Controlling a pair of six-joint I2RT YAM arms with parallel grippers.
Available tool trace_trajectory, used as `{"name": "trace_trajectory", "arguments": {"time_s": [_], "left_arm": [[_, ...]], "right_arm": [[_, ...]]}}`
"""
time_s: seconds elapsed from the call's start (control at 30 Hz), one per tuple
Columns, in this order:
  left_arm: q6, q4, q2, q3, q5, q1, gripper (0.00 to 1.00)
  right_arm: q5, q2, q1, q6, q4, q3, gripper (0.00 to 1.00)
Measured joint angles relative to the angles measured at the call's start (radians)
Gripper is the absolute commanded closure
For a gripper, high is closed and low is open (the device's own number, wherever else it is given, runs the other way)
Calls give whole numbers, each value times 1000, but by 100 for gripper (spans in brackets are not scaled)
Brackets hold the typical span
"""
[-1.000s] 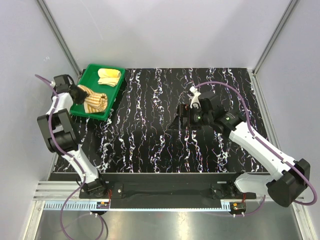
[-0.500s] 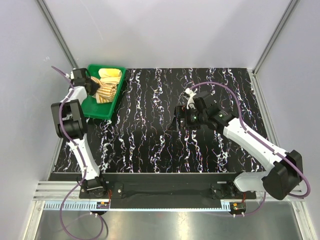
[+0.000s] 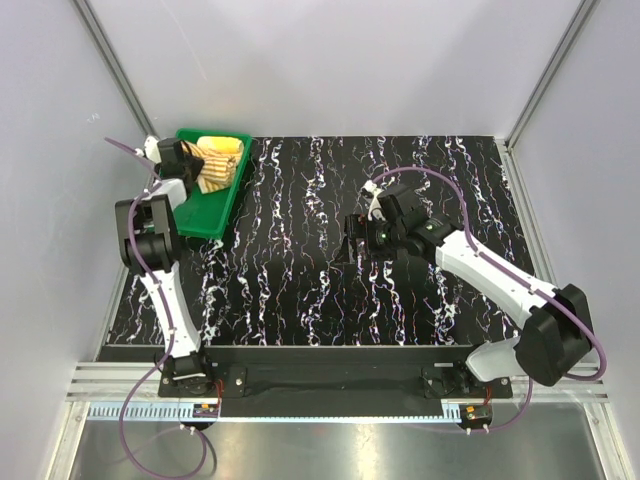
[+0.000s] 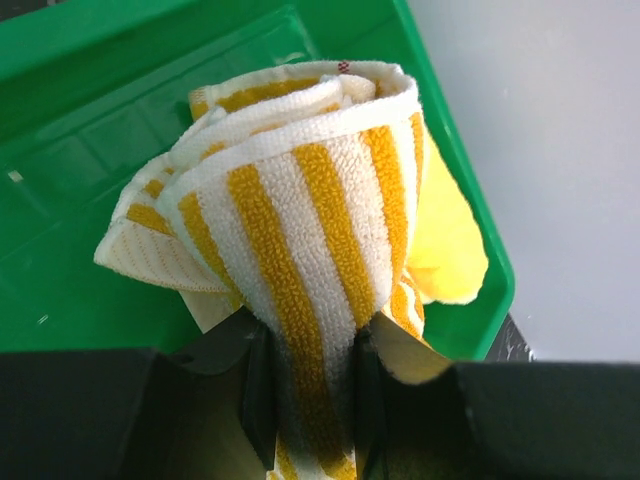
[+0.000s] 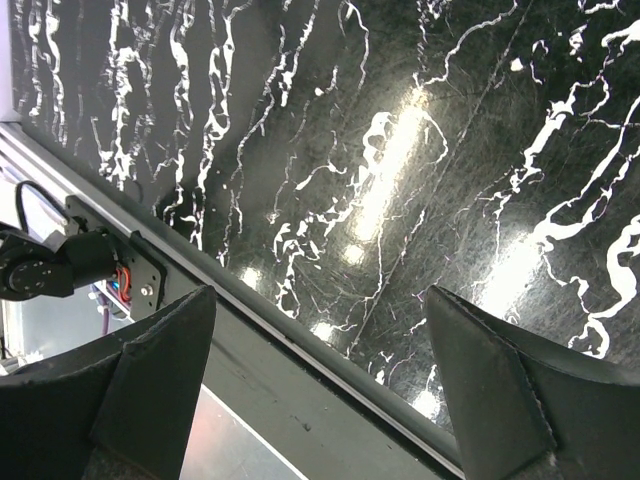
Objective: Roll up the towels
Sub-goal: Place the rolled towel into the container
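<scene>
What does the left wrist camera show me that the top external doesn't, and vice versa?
Left wrist only: a close view of the left gripper shut on the striped towel, with the towel's rolled end and loose flaps. Top external only: the right gripper, open above the table and holding nothing. Both: the striped towel over the green tray.

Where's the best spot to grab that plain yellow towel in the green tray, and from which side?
Probably its middle, from straight above: the yellow towel lies as a low bundle against the far wall of the green tray, with the striped towel in the left gripper crowding its near side.
</scene>
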Motion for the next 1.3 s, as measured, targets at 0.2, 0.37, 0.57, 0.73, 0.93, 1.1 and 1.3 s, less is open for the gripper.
{"name": "trace_trajectory", "arguments": {"time_s": [0.2, 0.37, 0.57, 0.73, 0.93, 1.1, 1.3], "left_arm": [[-42, 159, 58, -27, 6, -8, 74], [-78, 352, 81, -107, 25, -7, 55], [-145, 486, 142, -114, 66, -3, 26], [-177, 563, 132, -190, 78, 7, 1], [-195, 576, 58, -300, 111, 38, 1], [-199, 542, 23, -329, 139, 70, 1], [-173, 420, -35, -331, 159, 100, 1]], "right_arm": [[-1, 29, -5, 0, 4, -1, 8], [-2, 34, -6, 0, 20, -1, 8], [-2, 34, -6, 1, 24, -2, 8], [-2, 21, -6, 8, 23, -5, 8], [-2, -35, -6, 26, 21, -20, 8], [0, -80, -6, 33, 20, -24, 8], [2, -101, -6, 36, -9, -24, 7]]}}
